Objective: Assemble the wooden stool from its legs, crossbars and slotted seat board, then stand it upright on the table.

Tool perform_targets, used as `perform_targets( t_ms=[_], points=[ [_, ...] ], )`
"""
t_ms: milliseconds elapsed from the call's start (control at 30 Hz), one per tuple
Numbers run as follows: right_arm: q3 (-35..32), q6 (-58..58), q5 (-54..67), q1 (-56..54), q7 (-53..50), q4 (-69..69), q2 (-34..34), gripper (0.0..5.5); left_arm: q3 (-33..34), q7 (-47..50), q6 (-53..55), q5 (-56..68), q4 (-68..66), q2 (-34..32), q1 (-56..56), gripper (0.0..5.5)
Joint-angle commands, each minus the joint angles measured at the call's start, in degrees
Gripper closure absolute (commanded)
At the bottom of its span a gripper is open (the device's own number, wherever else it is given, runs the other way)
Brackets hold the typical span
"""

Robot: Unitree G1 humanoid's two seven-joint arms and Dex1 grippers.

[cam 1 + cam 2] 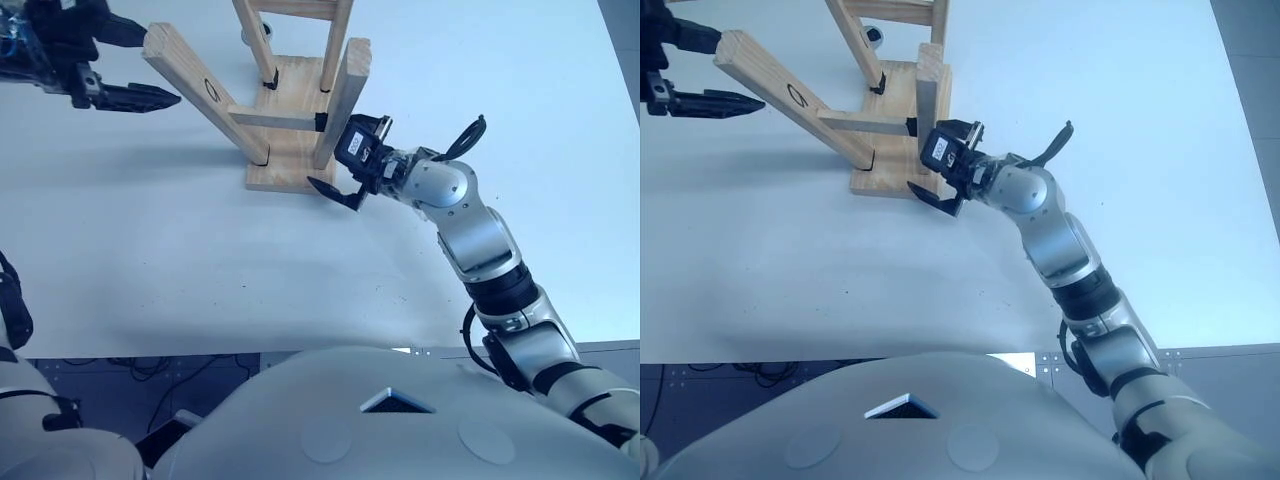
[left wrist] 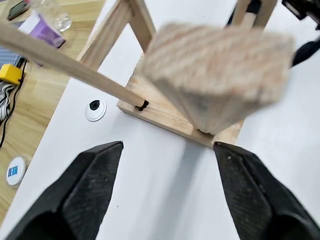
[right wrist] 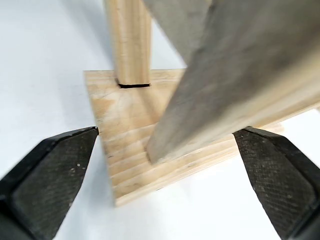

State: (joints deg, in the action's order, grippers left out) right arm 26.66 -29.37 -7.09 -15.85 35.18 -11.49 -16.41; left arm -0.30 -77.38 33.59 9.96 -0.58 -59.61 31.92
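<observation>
Bright, even light from above.
Faint, soft-edged shadows lie on the white table (image 1: 150, 260) beneath the stool (image 1: 340, 100).

Beyond the seat board (image 1: 288, 165), the two far legs (image 1: 254, 35) run off the top edge. Up close, the near leg end (image 2: 220, 75) is a blur over the board, covering much of it.

Stool upside down on table (image 1: 150, 260). Pale-wood seat board (image 1: 283, 172) is laid flat, with four legs slotted in and pointing up. Near-left leg (image 1: 205, 95) is splayed well outward; near-right leg (image 1: 340, 100) is close to upright. Near crossbar (image 1: 275, 117) is fitted between those two, far crossbar (image 1: 300, 8) between the rear pair.
</observation>
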Motion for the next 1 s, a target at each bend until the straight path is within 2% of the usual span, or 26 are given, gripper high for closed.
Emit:
perform_targets(
  t_ms=[33, 167, 233, 333, 433, 767, 1000],
  points=[
    [0.65, -0.37, 0.13, -0.43, 0.74, -1.22, -0.09, 0.59, 6.27, 6.98, 5.25, 4.56, 3.38, 4.06, -6.12, 2.19],
    [1.98, -0.41, 0.11, -1.70, 1.18, -1.35, 0.68, 0.59, 10.57, 18.93, 10.37, 4.82, 5.45, 9.08, -12.87, 2.19],
    [2.80, -0.84, 0.30, -2.25, 1.82, -1.89, 0.92, 0.59, 10.98, 25.52, 14.43, 6.61, 7.49, 14.93, -12.59, 2.19],
    [4.22, -2.27, 1.24, -4.04, 3.71, -2.91, 1.27, 0.59, 9.16, 34.98, 18.37, 7.00, 6.49, 23.70, -7.52, 2.19],
    [5.31, -2.79, 1.81, -6.42, 5.49, -2.87, 1.93, 0.59, 7.83, 40.94, 19.20, 6.20, 2.31, 28.52, -1.75, 2.19],
    [9.83, -5.50, 1.79, -12.42, 9.30, -1.56, 3.94, 0.59, 2.25, 54.73, 7.63, -2.94, -26.42, 39.62, 14.09, 2.19],
    [9.07, -5.66, 2.36, -12.48, 9.14, -2.74, 4.60, 0.59, 1.90, 60.00, -6.69, -7.69, -46.49, 41.84, 19.82, 2.19]
  ],
)
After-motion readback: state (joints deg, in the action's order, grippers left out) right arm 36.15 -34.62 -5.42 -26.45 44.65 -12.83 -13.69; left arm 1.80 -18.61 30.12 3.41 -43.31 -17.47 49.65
